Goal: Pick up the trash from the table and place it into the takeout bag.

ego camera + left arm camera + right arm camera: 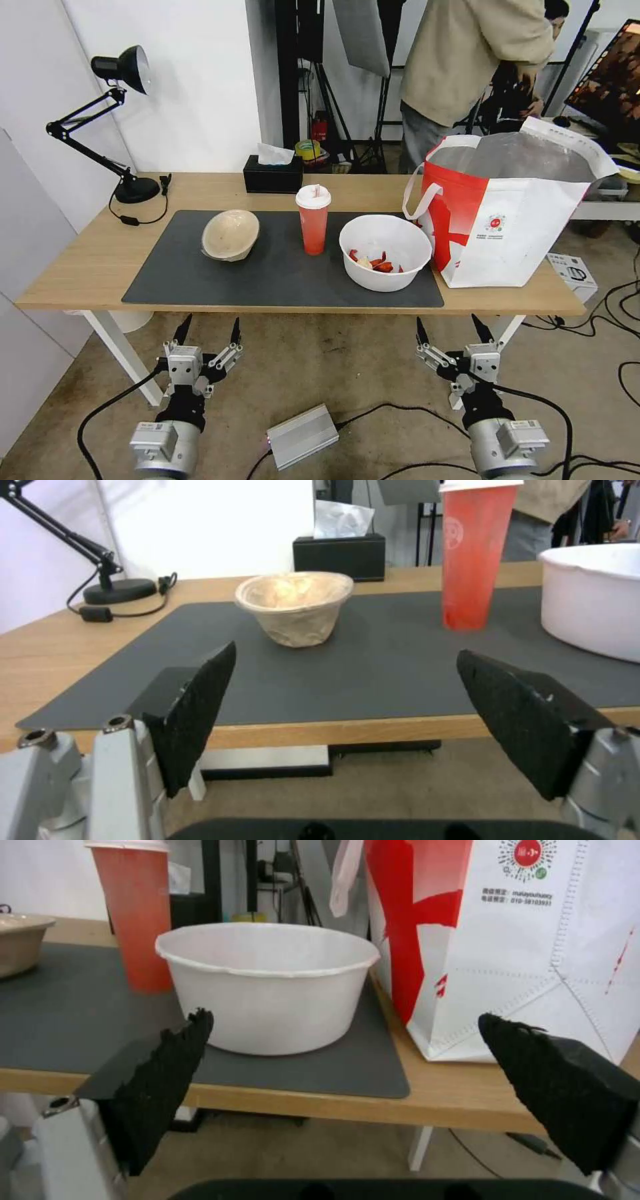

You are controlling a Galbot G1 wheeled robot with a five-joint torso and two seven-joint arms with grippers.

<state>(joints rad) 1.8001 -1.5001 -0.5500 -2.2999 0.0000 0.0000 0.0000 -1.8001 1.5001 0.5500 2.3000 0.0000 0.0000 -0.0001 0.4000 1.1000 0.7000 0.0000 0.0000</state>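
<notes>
All three bits of trash sit in a row on the dark mat [200, 280] of the desk [80, 260]: a crumpled beige pulp bowl [231, 234] sitting upright toward the left end, a tall red cup [313, 220] with white lid mid-desk, and a big white bowl [385, 252] with red scraps in it toward the right. The white-and-red takeout bag [507, 213] stands open at the right end, just beside the white bowl, silver lining showing. Left gripper [207, 331] and right gripper [455, 329] both hover in front of the front edge, above table height, fingers spread wide, holding nothing.
</notes>
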